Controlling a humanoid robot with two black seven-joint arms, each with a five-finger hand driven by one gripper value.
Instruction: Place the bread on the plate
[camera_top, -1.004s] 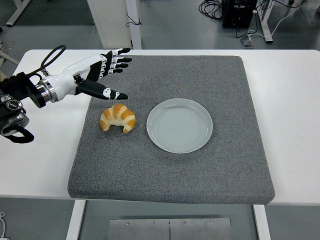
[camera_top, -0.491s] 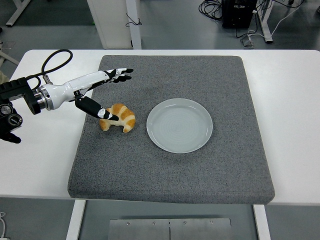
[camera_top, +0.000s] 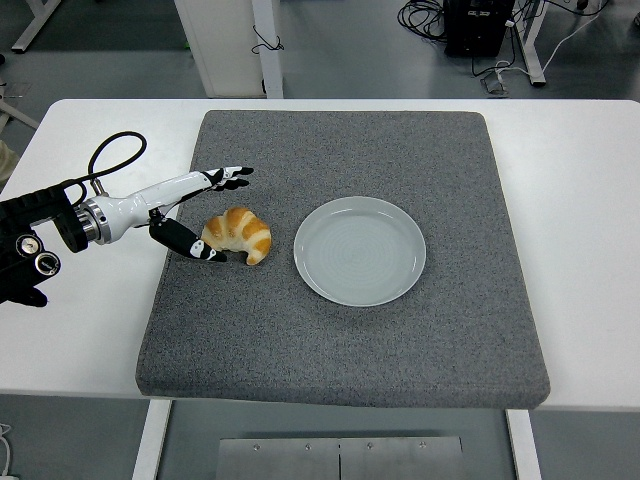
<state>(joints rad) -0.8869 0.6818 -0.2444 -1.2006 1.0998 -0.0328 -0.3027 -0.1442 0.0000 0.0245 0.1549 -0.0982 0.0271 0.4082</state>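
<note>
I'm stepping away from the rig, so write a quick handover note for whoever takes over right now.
Left hand: open, low at the croissant's left side, thumb near its front edge, fingers spread behind it; no grasp yet.
Right hand: not in view.
Croissant: on the grey mat, left of the plate, apart from it.
Plate: empty.
Done: hand positioned at the bread.
Left: close on the croissant, lift, set it on the plate.

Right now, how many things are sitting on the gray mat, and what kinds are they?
Bread: 1, the croissant
Plates: 1, the pale plate, with nothing on it
Total: 2 things on the gray mat
The robot's left hand is over the mat next to the croissant, but it isn't counted.
</note>
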